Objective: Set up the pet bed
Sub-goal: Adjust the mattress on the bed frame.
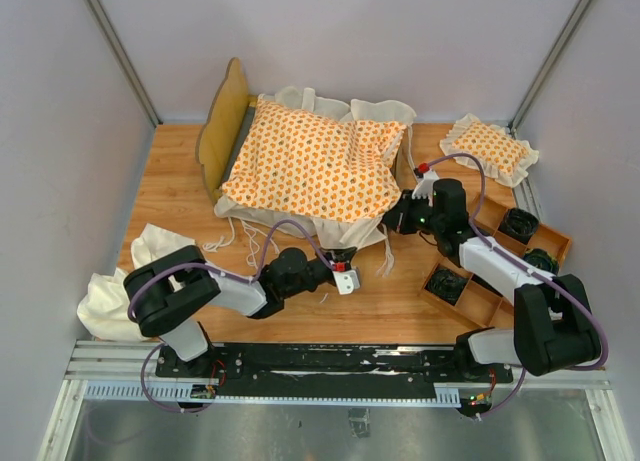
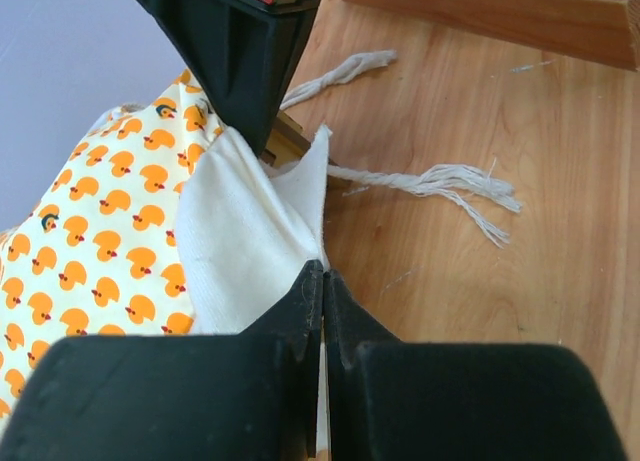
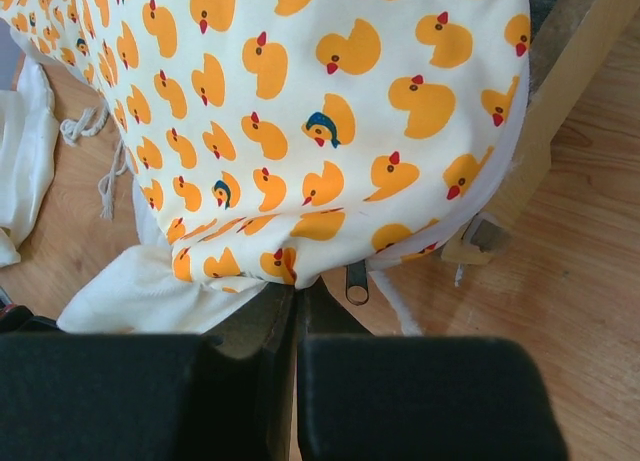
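Note:
The pet bed's light-wood frame, with its scalloped headboard (image 1: 222,131), stands at the back of the table. The big orange-patterned cushion (image 1: 310,166) lies over it and hides the base. My left gripper (image 1: 352,259) is at the cushion's near right edge. In the left wrist view it (image 2: 322,273) is shut on the cream ruffle (image 2: 250,231). My right gripper (image 1: 392,221) is at the cushion's right corner, and in the right wrist view it (image 3: 298,287) is shut on the patterned fabric (image 3: 300,131). Tie strings (image 2: 440,181) trail on the wood.
A small square patterned pillow (image 1: 490,148) lies at the back right. A wooden compartment tray (image 1: 500,266) with black items sits under the right arm. A plain cream cloth (image 1: 125,281) is bunched at the table's left front corner. A frame post (image 3: 545,121) is beside the right gripper.

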{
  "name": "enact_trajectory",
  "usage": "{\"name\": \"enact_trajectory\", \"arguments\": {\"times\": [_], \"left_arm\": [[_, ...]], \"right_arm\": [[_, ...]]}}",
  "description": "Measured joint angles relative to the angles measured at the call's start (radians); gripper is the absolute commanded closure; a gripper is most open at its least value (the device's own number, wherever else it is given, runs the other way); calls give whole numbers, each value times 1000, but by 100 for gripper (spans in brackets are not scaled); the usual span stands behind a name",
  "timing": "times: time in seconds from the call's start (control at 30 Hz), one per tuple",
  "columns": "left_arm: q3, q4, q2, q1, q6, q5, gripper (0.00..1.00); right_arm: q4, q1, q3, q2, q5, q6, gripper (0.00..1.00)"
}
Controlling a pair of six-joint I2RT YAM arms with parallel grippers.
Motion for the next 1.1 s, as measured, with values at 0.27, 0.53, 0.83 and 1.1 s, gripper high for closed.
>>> {"name": "enact_trajectory", "arguments": {"times": [0.27,0.53,0.83,1.1], "left_arm": [[-13,4,-4,0,-44,-25,50],[37,-112,-95,1,-303,-192,37],[251,-472,-244,53,-583,-364,37],[423,-804,-282,271,-779,-440,38]], "right_arm": [[-28,-7,2,0,10,-23,89],[-219,-16,29,-74,130,-55,61],[-277,-16,29,-235,180,-41,54],[-188,52,3,-210,237,51,53]]}}
